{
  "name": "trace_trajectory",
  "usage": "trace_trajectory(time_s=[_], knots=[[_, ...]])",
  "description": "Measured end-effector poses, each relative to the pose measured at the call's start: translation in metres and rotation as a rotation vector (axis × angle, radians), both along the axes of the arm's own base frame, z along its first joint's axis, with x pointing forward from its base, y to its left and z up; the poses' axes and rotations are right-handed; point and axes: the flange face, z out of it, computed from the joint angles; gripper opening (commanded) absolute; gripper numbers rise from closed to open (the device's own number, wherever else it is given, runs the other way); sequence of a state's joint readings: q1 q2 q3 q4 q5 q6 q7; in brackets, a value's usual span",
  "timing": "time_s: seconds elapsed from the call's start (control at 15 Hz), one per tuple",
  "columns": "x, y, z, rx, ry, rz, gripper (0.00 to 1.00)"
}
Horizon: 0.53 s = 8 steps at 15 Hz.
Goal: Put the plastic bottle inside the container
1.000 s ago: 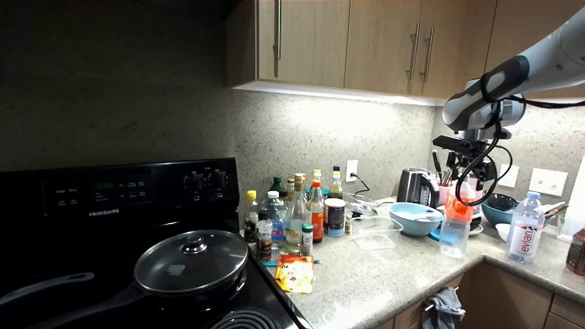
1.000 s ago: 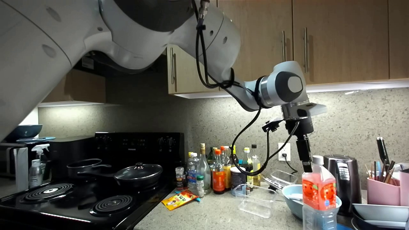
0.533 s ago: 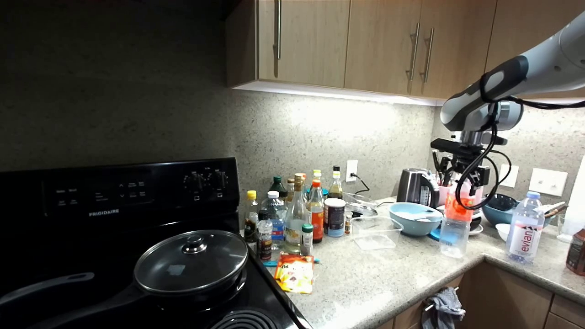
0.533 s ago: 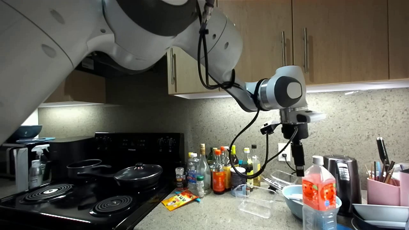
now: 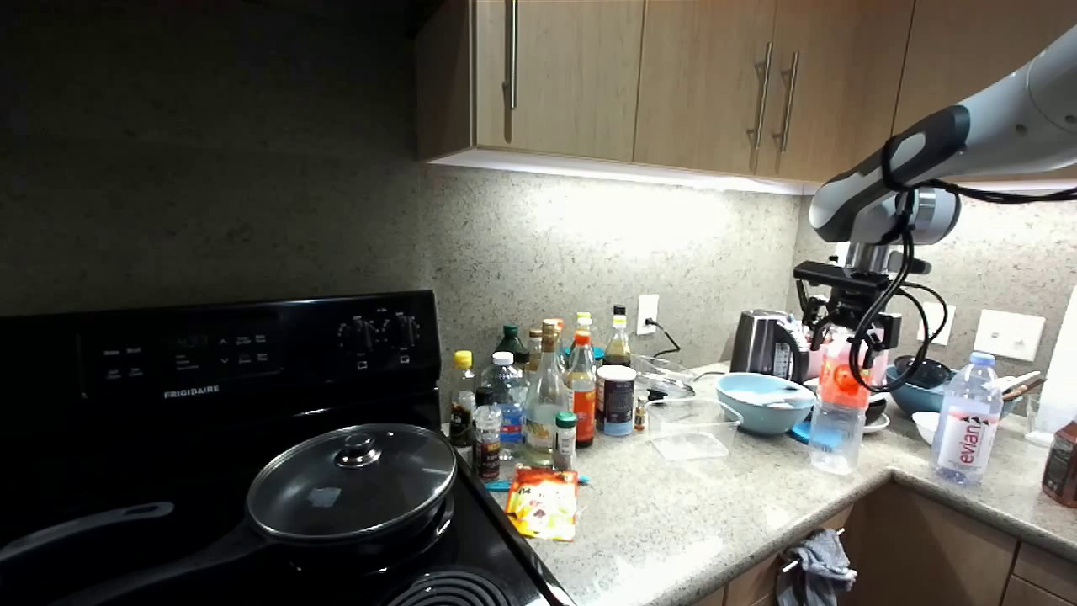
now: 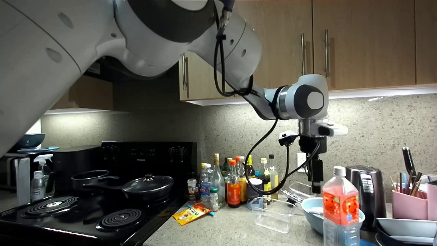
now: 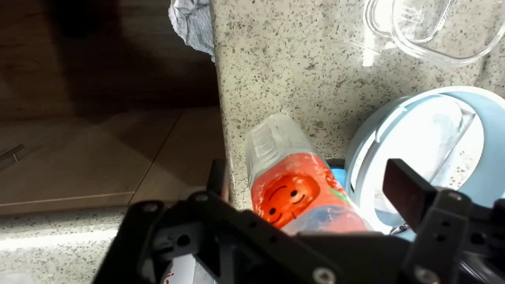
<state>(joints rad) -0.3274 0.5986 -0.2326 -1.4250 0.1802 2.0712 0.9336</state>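
Observation:
The plastic bottle [image 5: 837,429] stands upright on the counter near its front corner, see-through with a pinkish-orange face label. It also shows in an exterior view [image 6: 341,208], cap on, and in the wrist view [image 7: 292,185]. My gripper [image 5: 846,338] is open by the bottle's upper part, pointing down. In an exterior view, the fingertip [image 6: 316,190] appears left of the bottle, below cap height. In the wrist view, the bottle shows between the spread fingers [image 7: 311,179]; its top is hidden behind the gripper. The clear plastic container [image 5: 692,446] sits on the counter [image 6: 273,225], partly visible in the wrist view [image 7: 434,57].
A light blue bowl [image 5: 764,412] stands close beside the bottle. An Evian bottle [image 5: 966,429] stands to the right in an exterior view. A kettle [image 6: 365,194] and a pink utensil holder [image 6: 409,205] stand behind. Several sauce bottles [image 6: 234,188] stand near the stove [image 6: 102,212].
My gripper has moved down and, in an exterior view, slightly left, becoming more upright. The plastic bottle and the container have not moved.

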Motion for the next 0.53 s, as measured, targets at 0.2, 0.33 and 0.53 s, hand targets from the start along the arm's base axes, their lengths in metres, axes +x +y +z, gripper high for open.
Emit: trace_trajectory(time_s=[0.2, 0.33, 0.53], knots=[[-0.003, -0.005, -0.002, -0.021, 0.016, -0.025, 1.00], [-0.005, -0.010, -0.002, -0.043, 0.028, -0.053, 1.00], [-0.008, -0.016, 0.001, -0.081, 0.033, -0.101, 1.00]])
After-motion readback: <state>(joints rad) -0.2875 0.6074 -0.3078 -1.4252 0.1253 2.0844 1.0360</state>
